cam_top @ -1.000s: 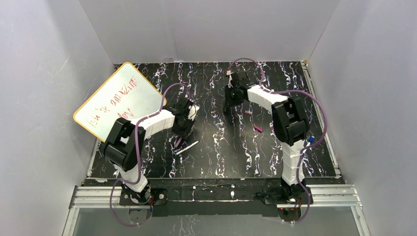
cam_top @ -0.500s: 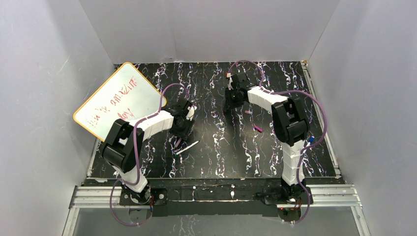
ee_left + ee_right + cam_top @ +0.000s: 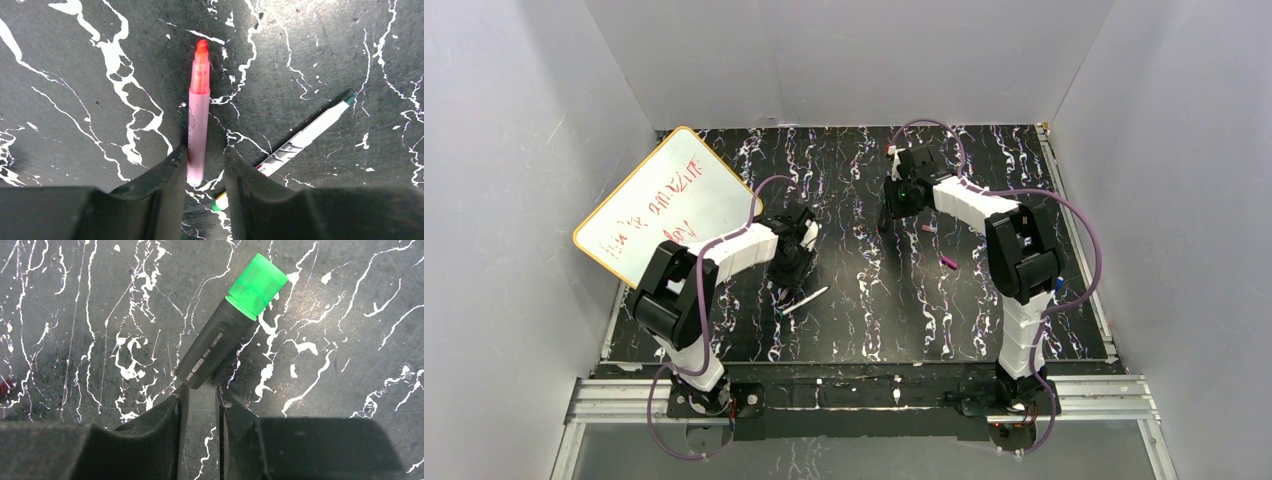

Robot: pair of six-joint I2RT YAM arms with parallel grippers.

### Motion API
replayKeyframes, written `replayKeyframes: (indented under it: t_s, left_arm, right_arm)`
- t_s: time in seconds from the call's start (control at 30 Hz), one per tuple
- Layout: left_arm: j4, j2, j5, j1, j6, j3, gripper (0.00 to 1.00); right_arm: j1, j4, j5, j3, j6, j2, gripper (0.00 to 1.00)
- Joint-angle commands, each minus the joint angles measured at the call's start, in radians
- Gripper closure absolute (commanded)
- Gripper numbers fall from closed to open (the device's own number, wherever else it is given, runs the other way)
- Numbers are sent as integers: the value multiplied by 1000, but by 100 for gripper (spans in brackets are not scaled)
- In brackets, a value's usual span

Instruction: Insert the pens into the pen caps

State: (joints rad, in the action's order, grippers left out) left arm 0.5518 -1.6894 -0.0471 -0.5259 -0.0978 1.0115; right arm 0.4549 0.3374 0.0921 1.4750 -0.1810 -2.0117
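A magenta pen with a bare orange-red tip lies on the black table between the fingers of my left gripper. It rests against the left finger, with a gap to the right one; the gripper is open. A white-grey pen lies slanted just to the right. A black marker wears its green cap. Its butt end lies at the tips of my right gripper, whose fingers stand narrowly open with only table between them. A pale pink cap and a magenta cap lie loose near the right arm.
A yellow-rimmed whiteboard leans at the far left, close behind the left arm. White walls enclose the marbled black table on three sides. Purple cables loop over both arms.
My left gripper has moved slightly nearer, over the two pens, and now straddles the magenta one. The right arm's elbow has shifted slightly right, and its gripper has hardly moved.
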Motion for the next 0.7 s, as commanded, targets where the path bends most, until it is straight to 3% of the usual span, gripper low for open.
replayKeyframes:
  t_s: [0.0, 0.13, 0.17, 0.4, 0.6, 0.67]
  left_arm:
    - [102, -114, 44, -3, 3, -43, 74]
    - [100, -152, 97, -3, 1, -42, 98]
    - [100, -153, 97, -3, 3, -40, 100]
    - [90, -88, 20, -3, 24, 26, 100]
    - [-25, 21, 76, -3, 49, 95, 100]
    - [-90, 61, 123, -3, 43, 89, 100]
  right_arm:
    - [1, -24, 2, -11, 16, 68, 66]
    - [1, -27, -4, -20, 21, 81, 66]
    - [2, -28, -5, -22, 21, 85, 66]
    - [0, -60, 0, -52, 12, 122, 66]
    - [-5, -420, 257, -258, -54, 293, 64]
    - [-5, -580, 360, -364, -125, 356, 57]
